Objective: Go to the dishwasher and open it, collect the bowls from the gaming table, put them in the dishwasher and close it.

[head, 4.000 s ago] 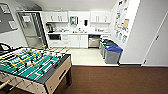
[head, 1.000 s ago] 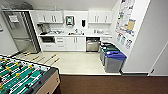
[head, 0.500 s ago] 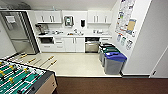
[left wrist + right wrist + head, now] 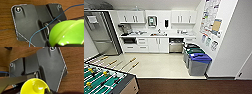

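A lime-green bowl [image 4: 67,33] shows large in the left wrist view, carried above the brown wood floor with my left gripper [image 4: 60,45] shut on it. In the right wrist view a second bowl [image 4: 33,87], yellow-green, faces hollow side up, and my right gripper [image 4: 47,91] is shut on its rim. The dishwasher [image 4: 176,46], steel-fronted with a dark strip along its top, sits under the counter at the back of the kitchenette, right of the white cabinets. From here I can tell that its door is shut. The gaming table is in view.
A table-football table [image 4: 106,80] fills the lower left corner. Three bins, the nearest one grey with a blue lid [image 4: 199,63], line the right wall near the dishwasher. A steel fridge [image 4: 101,35] stands at the left. Pale floor [image 4: 159,65] lies between me and the counter.
The camera has driven closer to the kitchenette and turned. The table-football table has slid to the lower left and the counter and bins look larger.
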You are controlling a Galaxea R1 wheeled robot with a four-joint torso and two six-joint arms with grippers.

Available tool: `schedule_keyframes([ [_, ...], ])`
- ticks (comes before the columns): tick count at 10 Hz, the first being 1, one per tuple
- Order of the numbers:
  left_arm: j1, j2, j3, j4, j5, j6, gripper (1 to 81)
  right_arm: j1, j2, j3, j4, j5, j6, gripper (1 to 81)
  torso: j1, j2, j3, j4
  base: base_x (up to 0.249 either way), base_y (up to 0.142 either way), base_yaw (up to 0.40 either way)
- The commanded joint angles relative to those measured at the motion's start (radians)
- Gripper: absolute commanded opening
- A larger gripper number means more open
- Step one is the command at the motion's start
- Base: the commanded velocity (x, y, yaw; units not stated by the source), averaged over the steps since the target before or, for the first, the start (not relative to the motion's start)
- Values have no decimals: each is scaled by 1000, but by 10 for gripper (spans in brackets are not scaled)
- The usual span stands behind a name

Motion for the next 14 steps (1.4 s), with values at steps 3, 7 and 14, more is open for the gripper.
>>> schedule_keyframes([
  [3,-25,-15,-4,6,27,2,10,31,-3,0,-8,-45,-2,10,0,0,0,0,133,0,0],
  [7,-22,-15,-4,5,27,2,10,30,-1,3,-8,-45,-2,10,0,0,0,0,134,0,0],
  [14,-22,-13,-4,8,27,2,10,39,-1,3,-8,-45,-2,10,0,0,0,0,134,0,0],
])
